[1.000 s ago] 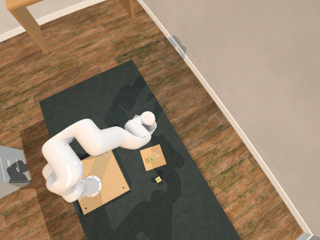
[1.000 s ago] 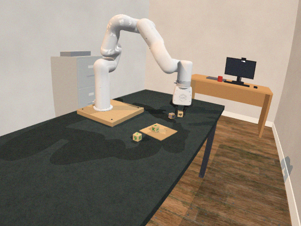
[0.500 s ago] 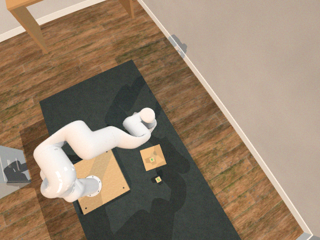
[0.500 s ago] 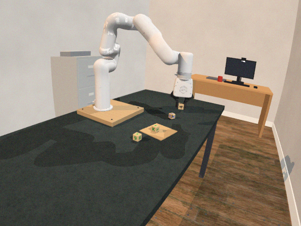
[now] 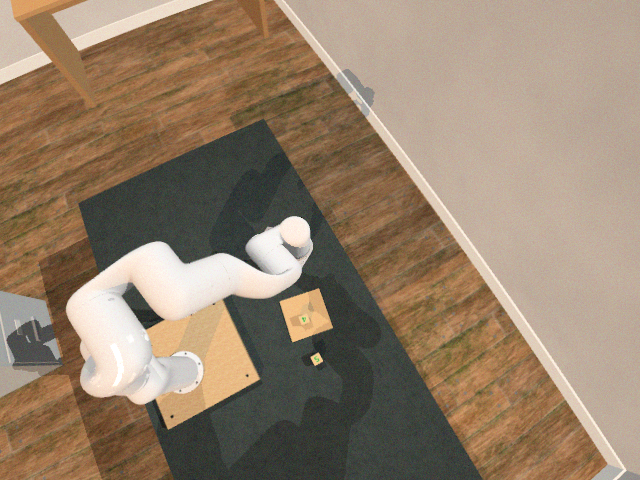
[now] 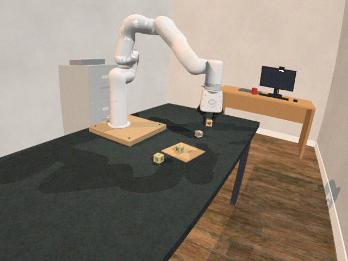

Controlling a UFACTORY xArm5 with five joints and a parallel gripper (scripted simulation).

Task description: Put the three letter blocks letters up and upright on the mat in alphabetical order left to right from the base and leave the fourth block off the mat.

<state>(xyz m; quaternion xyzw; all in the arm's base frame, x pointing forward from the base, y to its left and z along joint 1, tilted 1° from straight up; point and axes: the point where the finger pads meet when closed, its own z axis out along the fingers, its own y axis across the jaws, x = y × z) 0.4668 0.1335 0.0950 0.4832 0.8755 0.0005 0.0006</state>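
Item, left to right in the exterior view: a block [image 6: 159, 157] on the dark table [image 6: 84, 196] just left of the mat [image 6: 193, 155]; a block [image 6: 179, 148] lying on the mat; a loose block [image 6: 198, 133] on the table beyond it. Last, my gripper [image 6: 209, 119], its fingers closed on a fourth block [image 6: 209, 122] lifted off the table. The mat lies from my gripper toward the exterior camera and left, past the loose block, so I judge the carry runs that way.
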